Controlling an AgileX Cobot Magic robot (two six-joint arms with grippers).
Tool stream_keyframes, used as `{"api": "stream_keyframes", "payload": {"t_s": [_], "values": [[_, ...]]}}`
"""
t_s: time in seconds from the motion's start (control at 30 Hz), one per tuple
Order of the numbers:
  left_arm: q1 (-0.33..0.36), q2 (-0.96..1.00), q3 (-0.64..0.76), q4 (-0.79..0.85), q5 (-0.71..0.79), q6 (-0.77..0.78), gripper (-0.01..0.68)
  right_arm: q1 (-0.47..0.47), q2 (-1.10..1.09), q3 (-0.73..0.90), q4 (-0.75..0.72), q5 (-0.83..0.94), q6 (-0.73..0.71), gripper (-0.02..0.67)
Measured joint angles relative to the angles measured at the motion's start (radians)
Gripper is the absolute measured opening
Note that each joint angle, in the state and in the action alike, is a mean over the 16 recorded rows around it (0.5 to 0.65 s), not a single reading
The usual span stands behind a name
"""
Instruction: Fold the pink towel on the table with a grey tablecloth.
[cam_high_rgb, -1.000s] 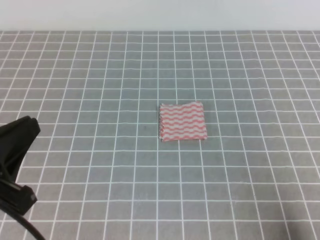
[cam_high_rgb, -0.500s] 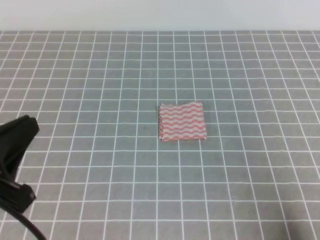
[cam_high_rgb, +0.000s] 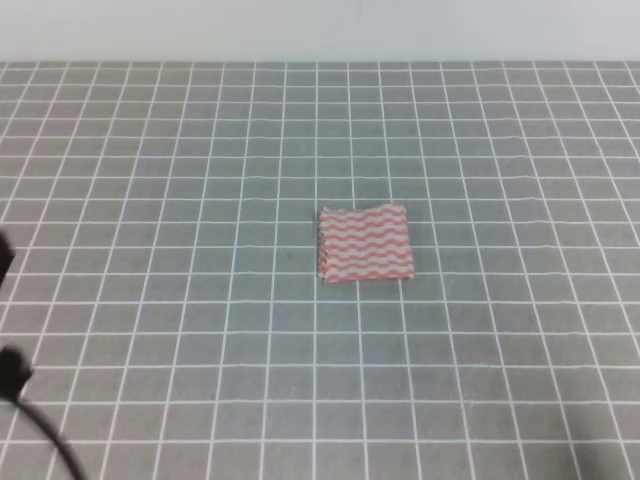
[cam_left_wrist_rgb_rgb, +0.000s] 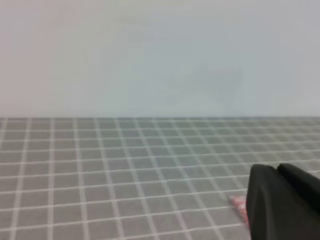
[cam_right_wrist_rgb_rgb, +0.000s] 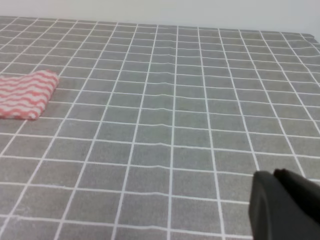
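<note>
Your left gripper appears only as a dark black block in the lower right corner of the left wrist view. You cannot tell whether its jaws are apart or together, and it touches nothing you can see. In the high view, only small black pieces of the left arm show at the left edge, with a thin black cable curving down below them.

Your right gripper shows the same way, as a dark block in the lower right corner of the right wrist view. Its jaw state cannot be told either, and it holds nothing visible.

The pink towel lies flat near the middle of the table with a grey tablecloth, already folded into a small, roughly square bundle with pink-and-white wavy stripes. It is well apart from both grippers. The right wrist view shows the towel at the far left; the left wrist view shows only a sliver of pink beside the gripper block. A pale wall stands behind the table.
</note>
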Motion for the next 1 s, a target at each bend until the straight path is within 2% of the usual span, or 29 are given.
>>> {"api": "stream_keyframes", "payload": {"t_s": [0.17,0.27,0.53,1.0], "values": [[0.08,-0.125,0.093,0.349,0.013,-0.341,-0.002,0.0,0.0,-0.001,0.0,0.001,0.0,-0.017],[0.128,-0.208,0.154,0.444,0.054,-0.413,-0.002,0.0,0.0,0.0,0.0,0.001,0.0,-0.017],[0.199,-0.376,0.291,0.438,0.162,-0.391,-0.002,0.0,0.0,-0.003,0.001,0.001,0.0,-0.017],[0.204,-0.463,0.371,0.372,0.282,-0.206,-0.002,0.0,0.0,-0.004,0.001,0.001,0.0,-0.017]]}}
